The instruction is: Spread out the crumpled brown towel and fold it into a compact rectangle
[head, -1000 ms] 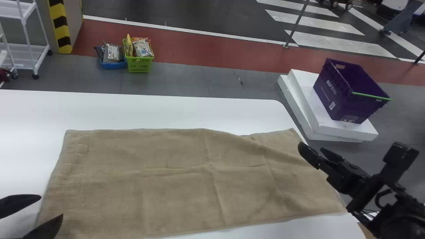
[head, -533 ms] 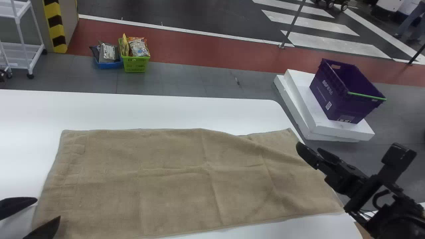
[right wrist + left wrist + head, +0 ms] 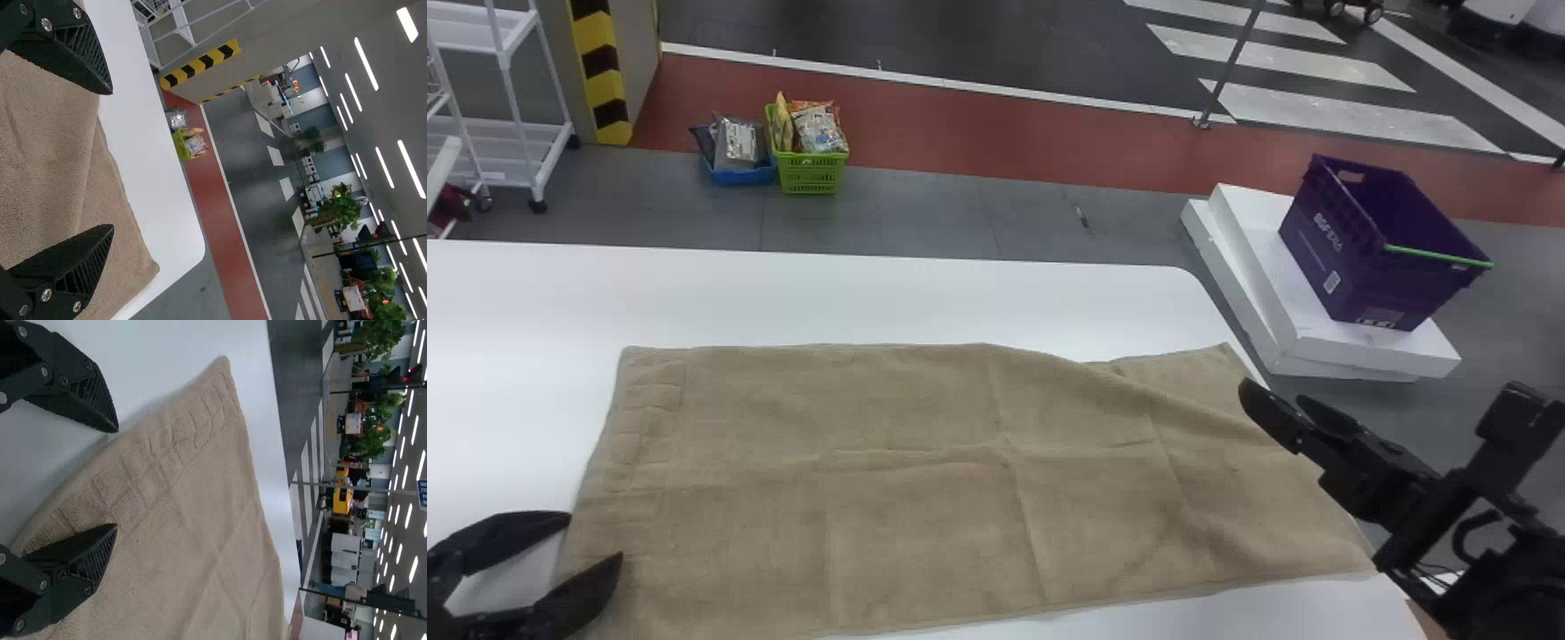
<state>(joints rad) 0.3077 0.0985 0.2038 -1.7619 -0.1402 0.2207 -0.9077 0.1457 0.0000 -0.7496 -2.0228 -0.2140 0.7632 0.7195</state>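
Note:
The brown towel point(image 3: 907, 480) lies spread across the table, creased, its upper right part folded over near a back corner. At the towel's left edge my left gripper point(image 3: 596, 538) stands open; the left wrist view shows the gripper point(image 3: 117, 478) with one finger over the towel point(image 3: 193, 500) and the other over white table. My right gripper point(image 3: 1272, 396) is by the towel's right edge; in the right wrist view the gripper point(image 3: 112, 160) is open, fingers apart above the towel point(image 3: 47, 167).
The white table point(image 3: 827, 293) has a rounded back right corner. Beyond it on the floor stand a purple crate point(image 3: 1352, 258) on white slabs point(image 3: 1280, 329), a green basket point(image 3: 809, 173), a blue basket point(image 3: 738, 175) and a white rack point(image 3: 516, 133).
The head view has shifted slightly. My left gripper has come farther into the head view, to the right and a little up, still open. The towel lies as before.

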